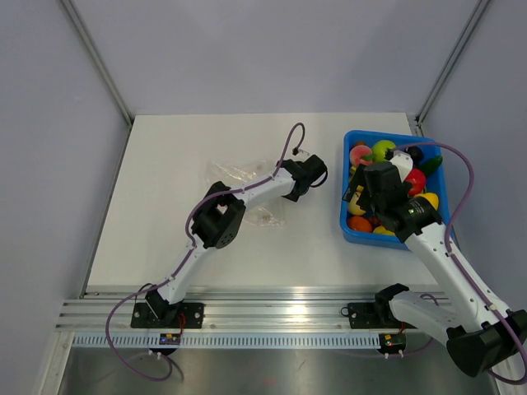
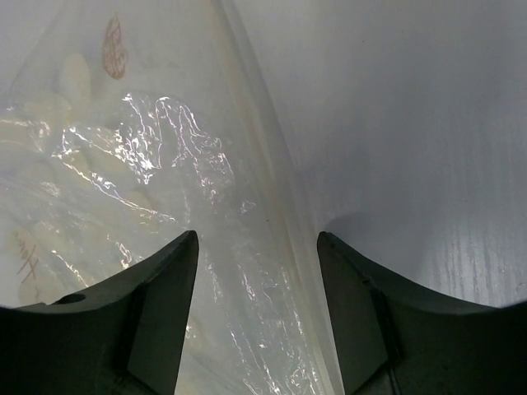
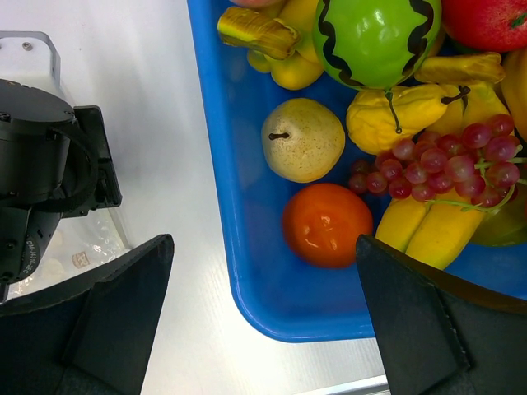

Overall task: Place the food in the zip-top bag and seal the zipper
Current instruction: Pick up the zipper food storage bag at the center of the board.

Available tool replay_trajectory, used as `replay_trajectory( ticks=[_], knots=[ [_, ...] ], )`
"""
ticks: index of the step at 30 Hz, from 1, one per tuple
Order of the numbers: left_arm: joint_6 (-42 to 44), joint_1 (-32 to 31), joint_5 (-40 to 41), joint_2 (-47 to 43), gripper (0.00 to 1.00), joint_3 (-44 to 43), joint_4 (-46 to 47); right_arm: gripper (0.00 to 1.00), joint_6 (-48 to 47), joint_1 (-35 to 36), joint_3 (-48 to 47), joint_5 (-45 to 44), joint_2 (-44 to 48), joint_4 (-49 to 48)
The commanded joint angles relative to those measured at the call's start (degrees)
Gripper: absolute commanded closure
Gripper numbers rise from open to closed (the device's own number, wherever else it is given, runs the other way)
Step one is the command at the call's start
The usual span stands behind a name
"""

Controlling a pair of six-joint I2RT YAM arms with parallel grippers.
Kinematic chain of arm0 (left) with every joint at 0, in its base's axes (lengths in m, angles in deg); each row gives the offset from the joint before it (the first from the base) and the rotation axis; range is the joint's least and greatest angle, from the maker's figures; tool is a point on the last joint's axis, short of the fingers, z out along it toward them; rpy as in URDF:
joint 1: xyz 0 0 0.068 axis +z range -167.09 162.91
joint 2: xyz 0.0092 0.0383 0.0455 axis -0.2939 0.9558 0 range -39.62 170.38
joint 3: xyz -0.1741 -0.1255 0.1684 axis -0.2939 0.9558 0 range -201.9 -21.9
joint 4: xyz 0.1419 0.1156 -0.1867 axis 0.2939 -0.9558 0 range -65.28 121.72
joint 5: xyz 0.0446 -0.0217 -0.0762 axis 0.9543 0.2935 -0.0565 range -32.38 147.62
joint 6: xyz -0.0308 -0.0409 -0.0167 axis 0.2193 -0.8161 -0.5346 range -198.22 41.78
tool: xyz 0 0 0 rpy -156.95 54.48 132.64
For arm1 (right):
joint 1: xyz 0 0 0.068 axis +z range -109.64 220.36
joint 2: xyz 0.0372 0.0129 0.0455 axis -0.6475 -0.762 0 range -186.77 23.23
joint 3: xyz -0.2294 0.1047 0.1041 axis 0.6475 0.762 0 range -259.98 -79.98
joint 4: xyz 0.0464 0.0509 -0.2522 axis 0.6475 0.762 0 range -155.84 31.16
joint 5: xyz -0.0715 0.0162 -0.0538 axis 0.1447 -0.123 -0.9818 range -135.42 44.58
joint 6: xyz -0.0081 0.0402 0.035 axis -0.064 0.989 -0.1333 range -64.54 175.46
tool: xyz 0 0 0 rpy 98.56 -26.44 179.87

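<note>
Grippers: 2.

Left gripper (image 2: 257,313): jaws partly open, with a clear gap between the fingers. The zipper (image 2: 276,189) edge of the zip-top bag (image 2: 140,164) runs down through that gap. Whether either finger touches it, cannot tell.

Right gripper (image 3: 263,329): jaws wide, holding nothing, hanging over the left side of the blue bin (image 3: 239,206).

Bags: 1. Clear and crinkled, lying flat on the table (image 1: 165,148) left of centre, partly under the left arm (image 1: 218,218).

Bins: 1, at the table's right edge, toward the far corner.

Food (image 1: 383,151): all that shows lies in the bin. Right wrist view count:
- 1 pale pear (image 3: 303,140)
- 1 orange (image 3: 327,224), nearest the bin's near left corner
- 1 bunch of red grapes (image 3: 445,160)
- 1 green striped melon (image 3: 376,37)
- 1 red apple (image 3: 494,20)
- yellow pieces crowded together, number uncertain
</note>
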Motion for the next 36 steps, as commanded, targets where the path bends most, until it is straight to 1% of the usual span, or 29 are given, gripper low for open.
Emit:
replay_trajectory(
  ticks=[1, 4, 5, 7, 8, 11, 12, 16, 18, 20, 21, 22, 23, 24, 25, 26, 28, 30, 31, 32, 33, 34, 36],
  knots=[
    [-0.43, 0.37, 2.94, -1.34, 0.38, 1.89, 1.58, 0.01, 1.29, 0.31, -1.40, -1.42, 0.39, 0.25],
    [0.10, 0.46, 4.18, -1.08, 0.44, 3.55, 2.55, 0.01, 1.55, 0.31, -1.22, -1.33, -0.05, -0.19],
    [0.10, 0.46, 4.27, -0.99, 0.52, 4.17, 2.64, 0.01, 1.47, 0.31, -1.22, -1.24, -0.22, -0.28],
    [-0.33, 0.55, 4.36, -0.64, 0.61, 4.79, 2.64, 0.01, 1.29, 0.31, -1.22, -1.24, -0.66, -0.28],
    [-0.51, 0.63, 4.36, -0.64, 0.70, 5.05, 2.55, 0.01, 1.29, 0.31, -1.40, -1.24, -0.93, -0.37],
    [-1.13, 0.55, 4.36, -0.99, 0.85, 6.19, 2.20, 0.01, 1.20, 0.40, -1.66, -1.50, -1.19, -0.02],
    [-1.39, 0.63, 4.53, -1.25, 0.99, 6.37, 1.77, 0.00, 1.20, 0.40, -1.66, -1.42, -1.02, -0.01],
    [-2.18, 0.72, 3.93, -4.67, 1.00, 8.03, 1.06, 0.00, 1.03, 0.31, -1.75, -1.50, -0.32, 0.34],
    [-1.83, 0.90, 2.17, -8.97, 1.00, 9.88, 2.46, 0.00, 0.85, 0.31, -1.66, -1.50, 0.04, 0.69],
    [-2.00, 1.25, -1.25, -12.13, 1.00, 12.24, 3.16, 0.00, 0.67, 0.31, -1.66, -1.68, 0.39, 1.30],
    [-1.74, 1.42, -2.75, -15.28, 1.00, 12.96, 3.95, 0.01, 0.67, 0.40, -1.66, -1.68, 0.83, 1.57],
    [-1.57, 1.51, -6.41, -17.23, 1.00, 13.83, 4.31, 0.01, 0.41, 0.40, -1.58, -1.68, 0.92, 1.57],
    [-1.39, 1.60, -8.19, -18.90, 1.00, 15.41, 4.83, 0.00, 0.41, 0.40, -1.58, -1.42, 1.09, 1.74],
    [-0.43, 1.60, -10.12, -22.40, 1.00, 16.29, 5.88, 0.00, 0.24, 0.40, -1.58, -1.42, 1.18, 1.83],
    [-0.25, 1.60, -13.80, -24.00, 1.00, 17.00, 6.24, 0.00, 0.06, 0.31, -1.66, -0.81, 1.44, 1.83],
    [-0.07, 1.60, -15.49, -25.41, 1.00, 18.49, 7.03, 0.01, -0.29, 0.40, -1.58, -0.36, 1.45, 1.74],
    [0.63, 1.69, -20.13, -29.61, 1.00, 19.46, 7.47, 0.01, -0.91, 0.31, -1.84, 2.27, 1.27, 0.96],
    [0.98, 1.78, -22.79, -31.91, 1.00, 20.17, 8.00, 0.01, -1.26, 0.40, -2.19, 4.90, 0.83, -0.10],
    [1.16, 1.95, -25.84, -33.84, 1.00, 20.52, 8.35, 0.01, -1.17, 0.31, -2.89, 8.22, -0.21, -1.41],
    [1.16, 2.21, -27.35, -34.55, 1.00, 20.78, 8.70, 0.01, -1.09, 0.40, -3.33, 9.99, -0.83, -2.29],
    [1.25, 2.39, -29.20, -35.17, 1.00, 21.22, 9.31, 0.01, -0.13, 0.40, -3.68, 13.66, -1.36, -3.26],
    [1.33, 2.65, -33.13, -36.22, 1.00, 21.57, 9.76, 0.01, 0.58, 0.49, -4.12, 15.96, -2.76, -5.96],
    [1.25, 3.44, -37.54, -37.46, 1.00, 22.80, 12.82, 0.01, 3.21, 0.66, -4.30, 21.58, -4.78, -10.97]
  ],
)
